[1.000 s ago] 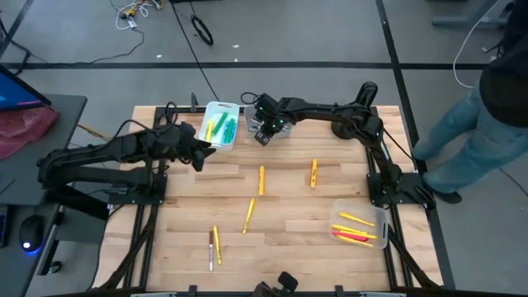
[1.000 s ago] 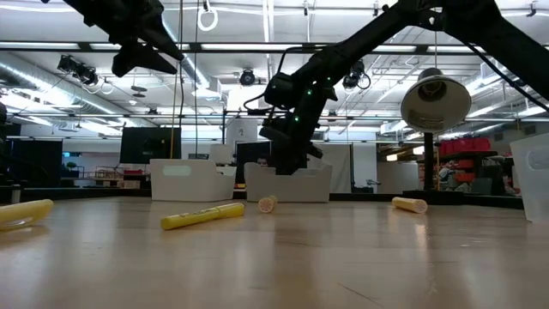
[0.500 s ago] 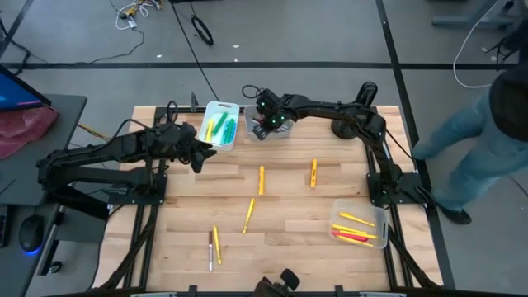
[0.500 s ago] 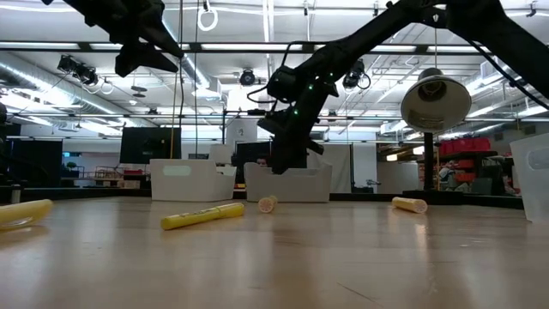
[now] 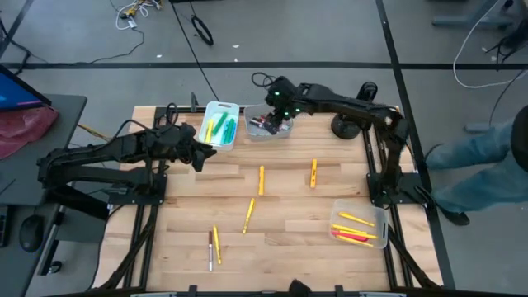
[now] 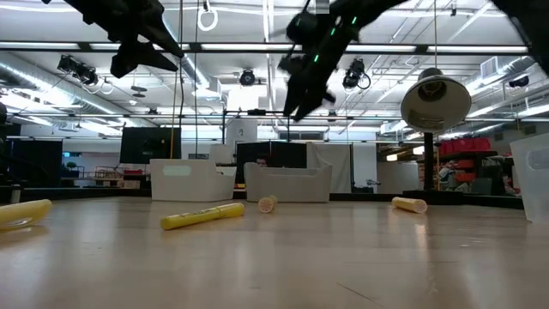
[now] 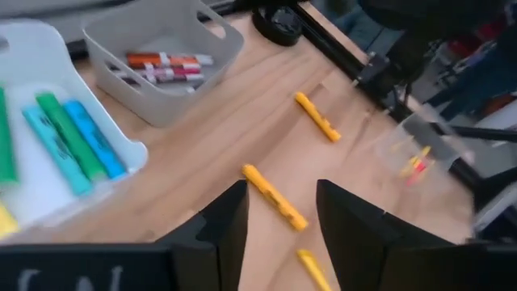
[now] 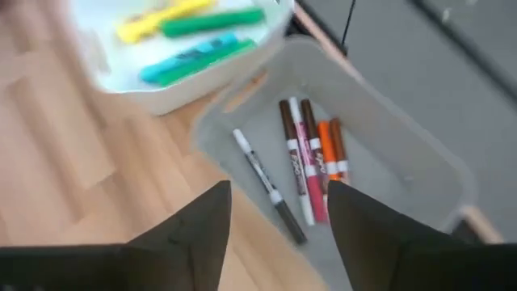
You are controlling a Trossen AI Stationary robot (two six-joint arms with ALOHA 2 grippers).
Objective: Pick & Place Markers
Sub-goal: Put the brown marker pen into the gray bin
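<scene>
The right gripper is hovering with parted, empty fingers over the grey bin at the tabletop's far edge; its wrist view is revealing markers inside. The left gripper, parted and empty, is waiting beside the white bin.

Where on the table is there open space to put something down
Bare wood lies between the left gripper and the orange marker, and between the yellow marker and the clear bin. The white bin and grey bin crowd the far edge, the grey one under the right gripper.
</scene>
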